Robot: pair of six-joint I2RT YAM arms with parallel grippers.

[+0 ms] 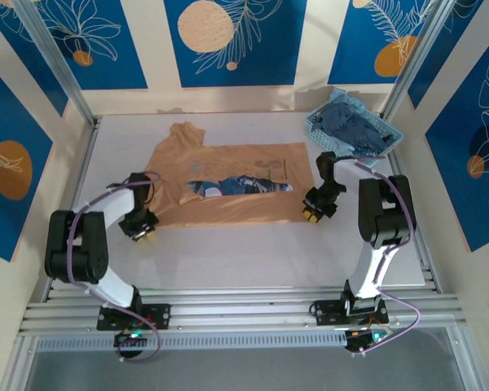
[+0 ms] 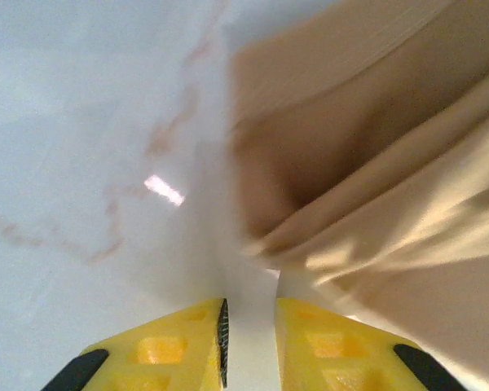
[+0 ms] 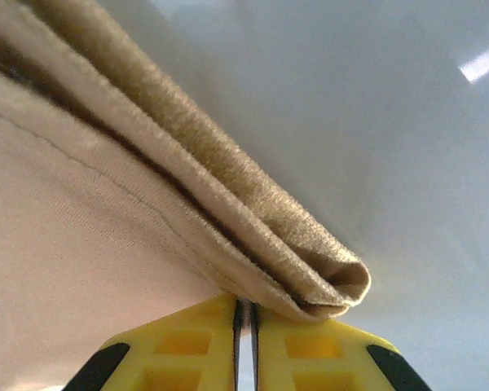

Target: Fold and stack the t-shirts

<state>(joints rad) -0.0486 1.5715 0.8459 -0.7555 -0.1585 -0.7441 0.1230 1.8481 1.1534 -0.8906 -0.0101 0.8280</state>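
**First fold under way on the tan shirt; the blue one waits in the basket**

At the left, the left gripper (image 1: 138, 227) sits low over the white table (image 1: 244, 257), at the near left corner of the tan-orange t-shirt (image 1: 228, 159). In the left wrist view its yellow fingers (image 2: 179, 350) stand a little apart, with a narrow gap, and I see no cloth inside that gap. The shirt edge (image 2: 367, 171) lies just in front and to the right of them.

In the middle, the shirt lies flat across the table with its collar toward the far left. Its near part seems to be turned over on itself, and the blue print (image 1: 240, 186) shows as a thin strip.

At the right, the right gripper (image 1: 317, 209) is at the near right corner of the shirt. In the right wrist view the jaws are almost closed and they pinch the doubled hem (image 3: 310, 273).

At the far right, the slate-blue t-shirt (image 1: 354, 129) lies crumpled in the light blue lattice basket (image 1: 313, 125).

In my judgement the task is at an early stage. One shirt is only partly folded, the second is not yet taken out, and there is no stack.
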